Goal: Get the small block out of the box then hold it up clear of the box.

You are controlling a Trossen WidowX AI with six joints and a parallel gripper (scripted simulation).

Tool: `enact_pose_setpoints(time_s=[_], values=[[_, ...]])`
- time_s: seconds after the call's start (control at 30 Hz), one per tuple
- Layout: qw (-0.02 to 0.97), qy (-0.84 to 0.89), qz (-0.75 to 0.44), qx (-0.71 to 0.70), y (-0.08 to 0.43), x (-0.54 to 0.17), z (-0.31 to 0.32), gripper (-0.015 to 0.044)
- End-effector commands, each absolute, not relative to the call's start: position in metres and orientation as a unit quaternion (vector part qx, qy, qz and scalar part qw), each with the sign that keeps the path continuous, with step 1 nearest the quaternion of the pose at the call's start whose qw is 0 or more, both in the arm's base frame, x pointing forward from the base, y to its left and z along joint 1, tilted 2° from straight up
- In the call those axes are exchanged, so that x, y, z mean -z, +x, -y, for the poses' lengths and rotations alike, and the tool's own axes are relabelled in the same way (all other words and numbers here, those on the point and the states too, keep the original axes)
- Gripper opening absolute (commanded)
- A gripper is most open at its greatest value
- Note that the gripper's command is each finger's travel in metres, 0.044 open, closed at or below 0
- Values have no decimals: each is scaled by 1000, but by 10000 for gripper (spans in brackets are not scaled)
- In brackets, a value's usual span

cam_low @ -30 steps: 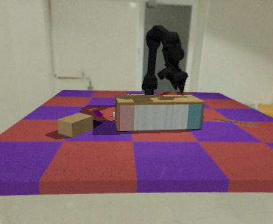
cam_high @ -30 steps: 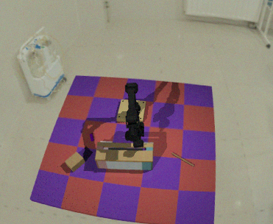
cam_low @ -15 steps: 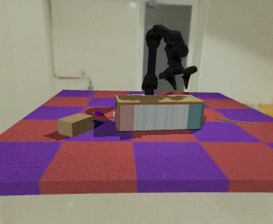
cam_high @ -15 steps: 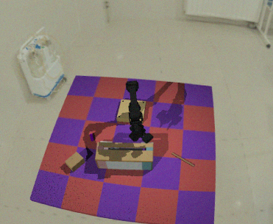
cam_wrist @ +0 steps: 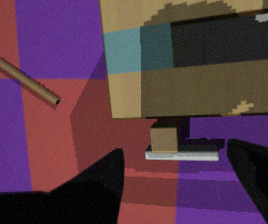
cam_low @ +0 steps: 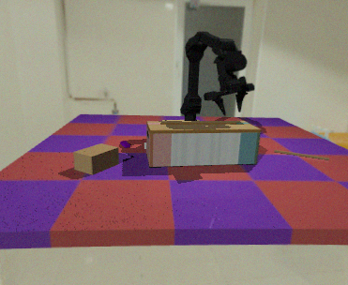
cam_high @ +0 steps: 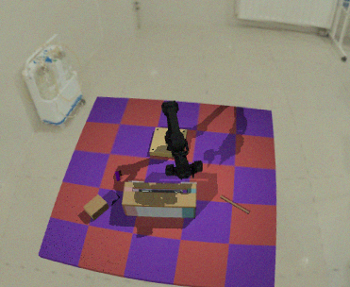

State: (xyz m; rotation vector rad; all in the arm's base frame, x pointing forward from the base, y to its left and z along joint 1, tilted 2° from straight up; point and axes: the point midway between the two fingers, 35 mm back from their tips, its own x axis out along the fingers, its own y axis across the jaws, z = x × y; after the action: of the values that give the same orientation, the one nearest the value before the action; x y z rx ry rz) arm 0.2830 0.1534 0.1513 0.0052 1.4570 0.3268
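The box (cam_high: pixel 129 199) (cam_low: pixel 204 147) (cam_wrist: pixel 125 95) stands upright, with a pale front panel between a pink end and a teal end and a long slot in its top. My gripper (cam_high: pixel 184 171) (cam_low: pixel 232 112) (cam_wrist: pixel 174 151) is open and empty. It hangs above and behind the box, nearer the teal end. A small purple piece (cam_high: pixel 118 176) (cam_low: pixel 126 144) lies on the table beyond the pink end. In the wrist view, a small tan piece (cam_wrist: pixel 164 140) shows at a pale strip (cam_wrist: pixel 182 156) behind the box; I cannot tell whether it is loose. The shelf inside is hidden.
A tan cuboid (cam_high: pixel 95 208) (cam_low: pixel 97 159) stands on the table off the pink end. A thin wooden stick (cam_high: pixel 235 204) (cam_low: pixel 301 155) (cam_wrist: pixel 22 76) lies off the teal end. The arm's base plate (cam_high: pixel 158 138) is behind the box. The checkered table edge surrounds them.
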Motion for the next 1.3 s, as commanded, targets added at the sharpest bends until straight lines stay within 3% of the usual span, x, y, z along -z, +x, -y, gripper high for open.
enact_pose_setpoints(time_s=[0.0, 0.57, 1.27], values=[[671, -374, -507, -391, 269, -150, -162, 285], [427, -678, -264, -538, 259, -152, -170, 285], [-29, -837, 62, -543, 247, -156, -177, 285]])
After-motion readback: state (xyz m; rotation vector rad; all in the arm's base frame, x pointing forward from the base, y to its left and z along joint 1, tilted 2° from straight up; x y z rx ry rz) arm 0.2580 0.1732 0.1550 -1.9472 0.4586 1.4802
